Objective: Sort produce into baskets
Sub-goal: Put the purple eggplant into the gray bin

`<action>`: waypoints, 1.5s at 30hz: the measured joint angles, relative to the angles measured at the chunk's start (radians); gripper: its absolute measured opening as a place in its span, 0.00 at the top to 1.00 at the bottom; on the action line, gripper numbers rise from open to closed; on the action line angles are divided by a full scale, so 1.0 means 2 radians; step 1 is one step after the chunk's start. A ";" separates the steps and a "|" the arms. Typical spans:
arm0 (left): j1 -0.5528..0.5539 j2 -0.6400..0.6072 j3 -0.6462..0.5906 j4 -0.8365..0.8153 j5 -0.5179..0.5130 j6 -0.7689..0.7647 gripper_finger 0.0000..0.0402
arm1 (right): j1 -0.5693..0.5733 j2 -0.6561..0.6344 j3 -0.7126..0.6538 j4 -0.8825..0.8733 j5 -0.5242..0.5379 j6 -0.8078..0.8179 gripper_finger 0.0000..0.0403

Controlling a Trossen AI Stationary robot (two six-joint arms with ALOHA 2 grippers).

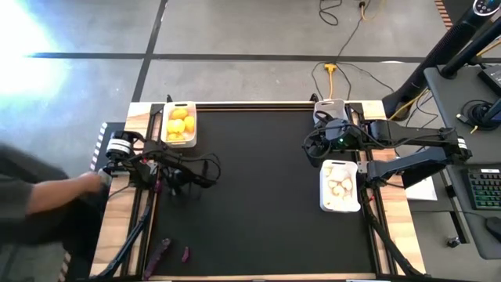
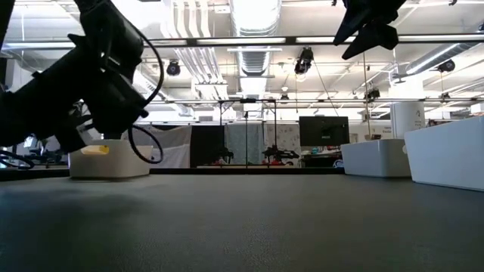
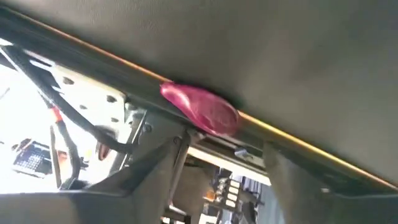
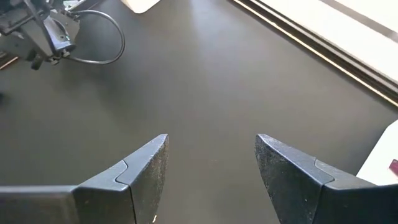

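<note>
Holding yellow fruits [image 1: 178,124], one basket [image 1: 190,106]; garlic [image 1: 339,186], another [image 1: 339,207].

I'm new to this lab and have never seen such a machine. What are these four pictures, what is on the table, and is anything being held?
It is a robot with two dark arms at a black-topped table. One picture looks down from above, one looks level across the table top, and two come from cameras on the wrists. A bin of yellow fruit stands at the far left, a bin of garlic on the right, and a third bin beyond it. Purple pieces lie at the near left edge. The left tool is near another purple piece. The right tool is open and empty. A person's sleeve shows at left.
</note>
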 joint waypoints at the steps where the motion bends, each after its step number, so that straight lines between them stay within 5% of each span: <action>1: 0.000 0.001 0.003 0.000 0.001 0.003 0.39 | 0.000 0.000 0.000 0.000 0.002 -0.002 0.42; 8: 0.002 0.025 0.007 -0.007 0.040 0.041 0.20 | 0.000 0.000 0.000 0.000 0.003 -0.004 0.42; 22: 0.000 0.126 -0.002 -0.003 0.002 0.172 0.25 | 0.014 0.000 -0.001 -0.025 -0.002 0.019 0.42; 26: -0.002 0.126 -0.012 0.043 0.043 0.163 0.28 | 0.031 0.000 -0.001 -0.051 -0.003 0.041 0.42; 33: -0.007 0.114 -0.026 0.054 0.045 0.152 0.37 | 0.054 0.000 -0.002 -0.084 -0.002 0.050 0.42; 45: -0.082 0.047 0.021 0.081 0.138 0.071 0.70 | 0.053 0.000 -0.003 -0.083 0.003 0.048 0.42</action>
